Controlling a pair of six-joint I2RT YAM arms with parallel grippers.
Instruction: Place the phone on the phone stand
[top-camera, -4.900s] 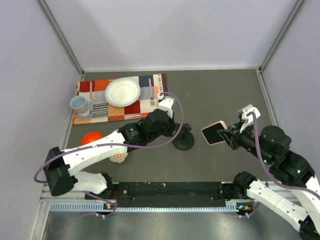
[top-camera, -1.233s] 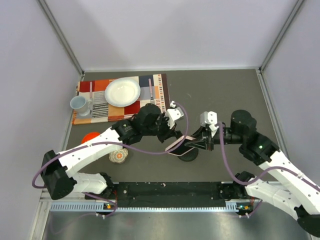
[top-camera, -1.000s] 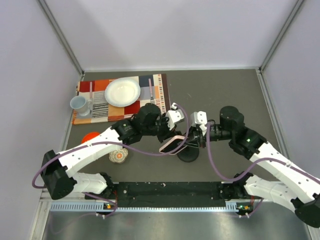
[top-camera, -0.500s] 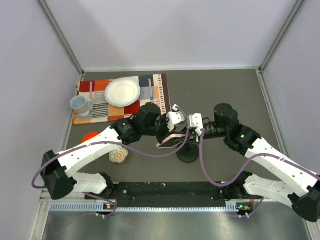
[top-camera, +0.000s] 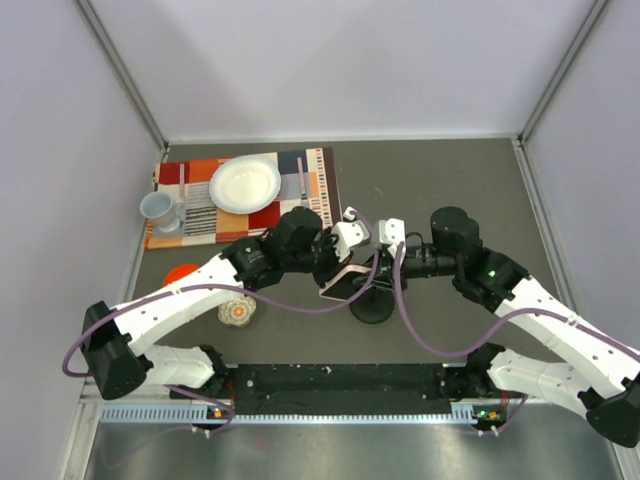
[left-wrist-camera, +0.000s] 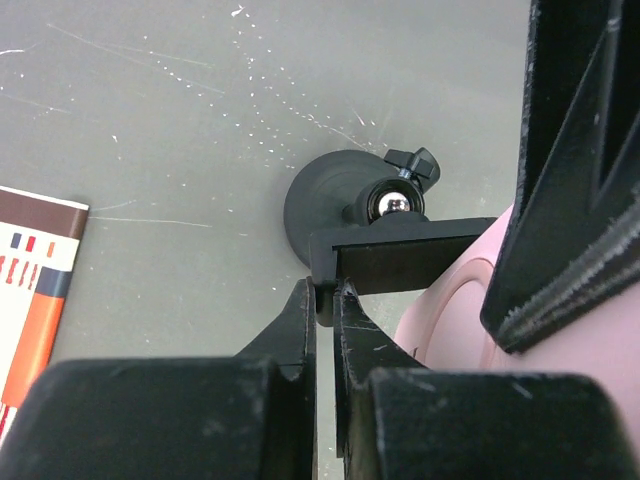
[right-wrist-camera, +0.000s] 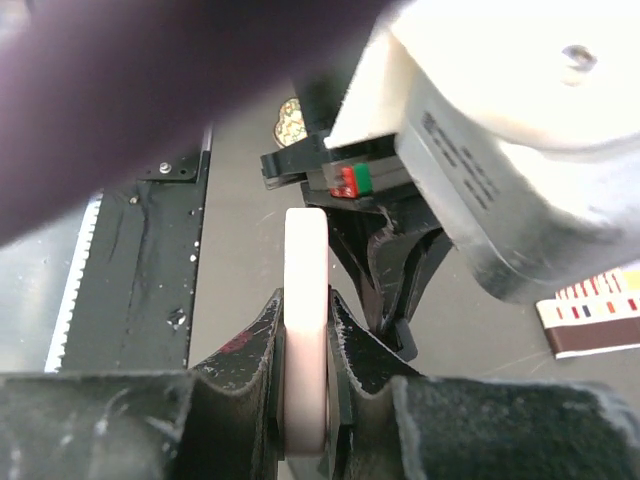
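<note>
2 grips share the work: the left gripper (left-wrist-camera: 322, 300) pinches the phone stand (left-wrist-camera: 330, 205) by its cradle plate, probably to steady it, while the right gripper (right-wrist-camera: 305, 305) clamps the phone (right-wrist-camera: 306, 245) edge-on beside that cradle, not yet seated.
</note>
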